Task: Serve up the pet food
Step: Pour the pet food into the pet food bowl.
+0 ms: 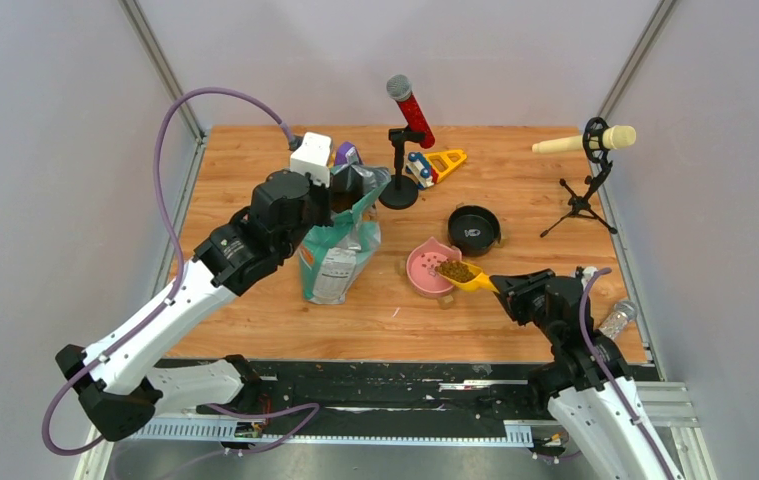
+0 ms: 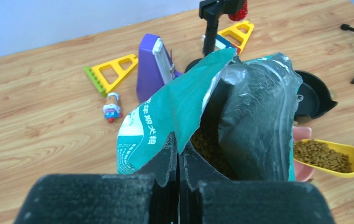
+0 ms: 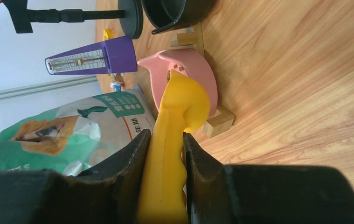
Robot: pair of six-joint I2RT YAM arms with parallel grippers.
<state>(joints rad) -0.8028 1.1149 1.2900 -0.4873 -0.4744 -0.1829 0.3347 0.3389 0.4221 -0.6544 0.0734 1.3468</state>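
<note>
Top external: left claw pinches bag, right claw pinches scoop of brown kibble

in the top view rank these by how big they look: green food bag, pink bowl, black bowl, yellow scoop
1. green food bag
2. pink bowl and black bowl: about alike, so not ranked
3. yellow scoop

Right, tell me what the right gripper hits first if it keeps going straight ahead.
Probably the pink bowl: the yellow scoop in the right gripper reaches over it. Height is unclear; if it clears the bowl, the green bag comes next.
</note>
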